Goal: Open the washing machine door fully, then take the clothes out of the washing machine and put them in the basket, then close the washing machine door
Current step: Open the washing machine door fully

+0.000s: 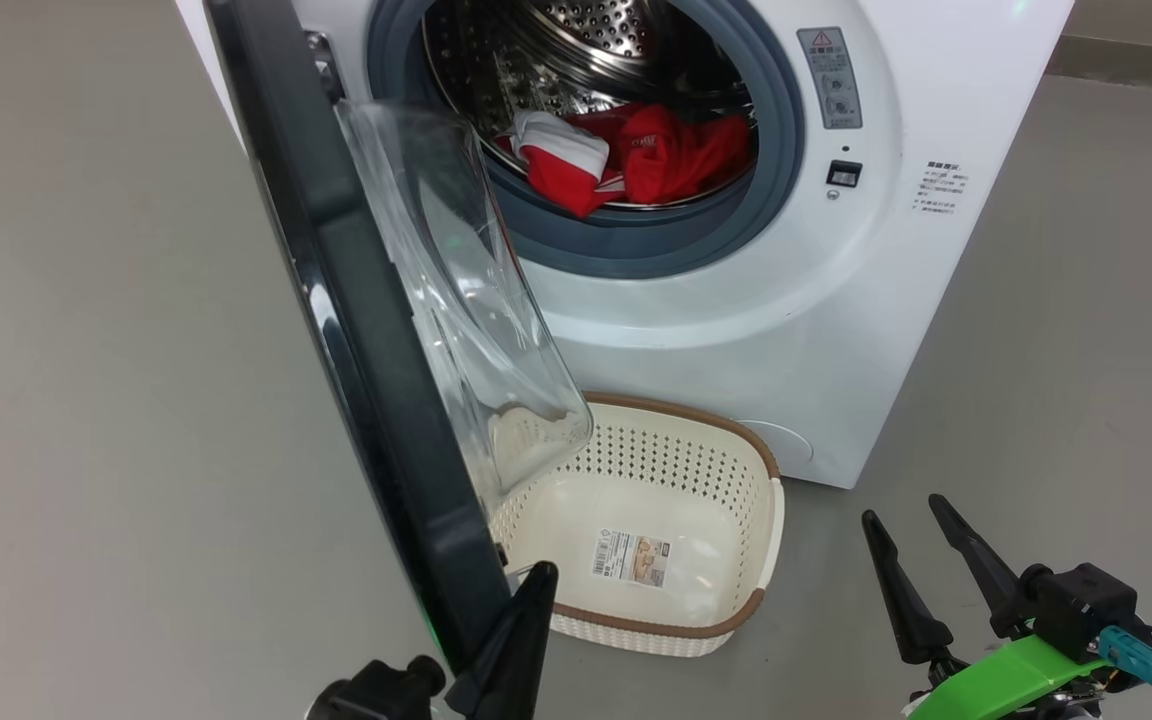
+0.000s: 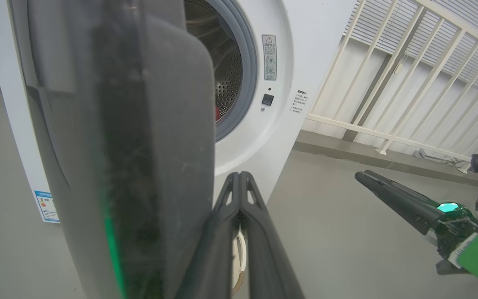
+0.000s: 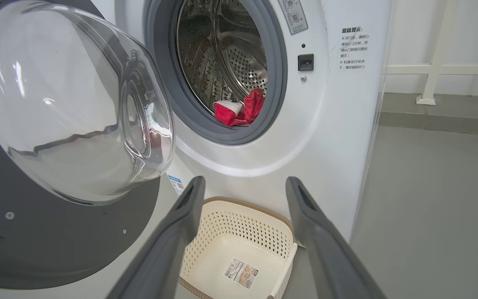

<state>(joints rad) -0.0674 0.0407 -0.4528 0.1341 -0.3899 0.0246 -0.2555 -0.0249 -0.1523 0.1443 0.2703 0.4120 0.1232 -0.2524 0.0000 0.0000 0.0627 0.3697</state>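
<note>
Washing machine door (image 1: 356,330): swung out on its left-side hinge and seen nearly edge-on in the head view. The black rim is turned toward the camera and the clear glass bowl (image 3: 69,104) bulges toward the machine.
Washing machine (image 1: 756,330): white front-loader standing on the grey floor (image 1: 86,400). The grey seal (image 1: 636,250) and the perforated steel drum (image 1: 576,40) are exposed.
Clothes (image 1: 636,155): red fabric with white bands, heaped at the bottom front of the drum against the seal.
Basket (image 1: 676,455): cream with a brown rim, set on the floor just in front of the machine, partly under the door. Inside, a sticker (image 1: 631,558) is seen on the bottom.
Left gripper (image 1: 539,575): fingers pressed together with nothing between them, placed just beside the door's lower edge. Whether contact is made cannot be told.
Right gripper (image 1: 903,508): fingers spread wide and nothing held, raised above the floor to the right of the basket and pointed toward the machine's front.
</note>
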